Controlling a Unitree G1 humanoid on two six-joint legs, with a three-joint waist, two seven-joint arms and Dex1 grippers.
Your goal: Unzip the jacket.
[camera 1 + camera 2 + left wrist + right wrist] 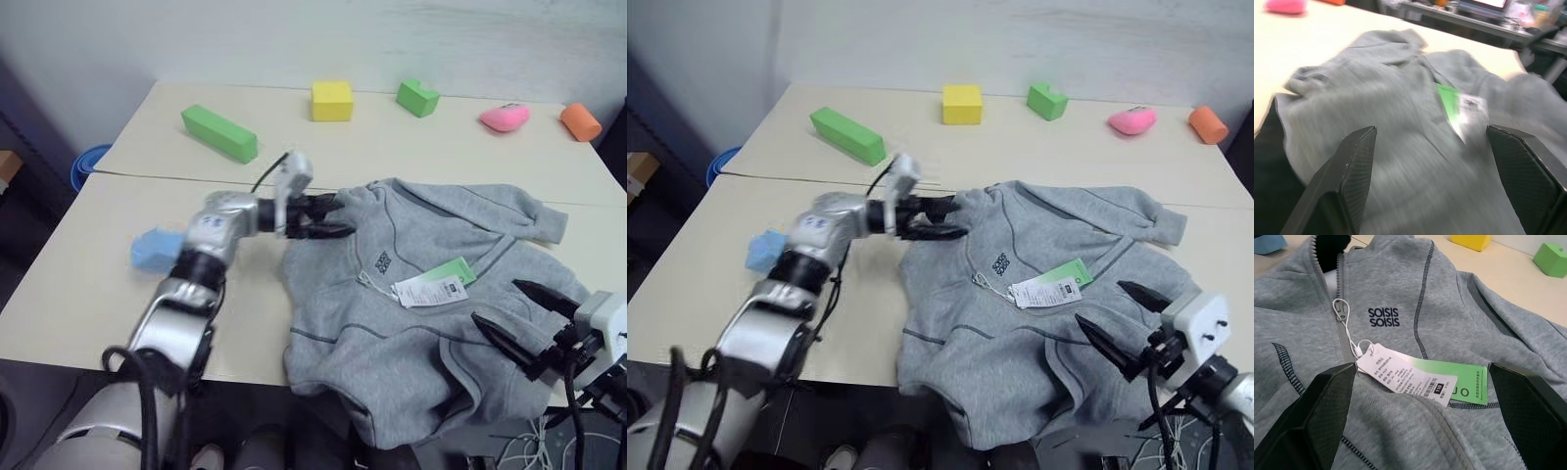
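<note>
Left wrist view — blurred heather-grey zip-front hooded jacket (1400, 147); left gripper (331, 217) spread, empty.

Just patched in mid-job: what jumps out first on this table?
The grey jacket sprawls over the near right part of the table, with a white and green tag lying on its chest. The left tool sits open at the jacket's collar, while the right tool hangs open over its lower edge. Colourful foam blocks line the far side.

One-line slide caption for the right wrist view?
Open right gripper hovers over the zipped grey jacket, its hang tag between the fingers.
</note>
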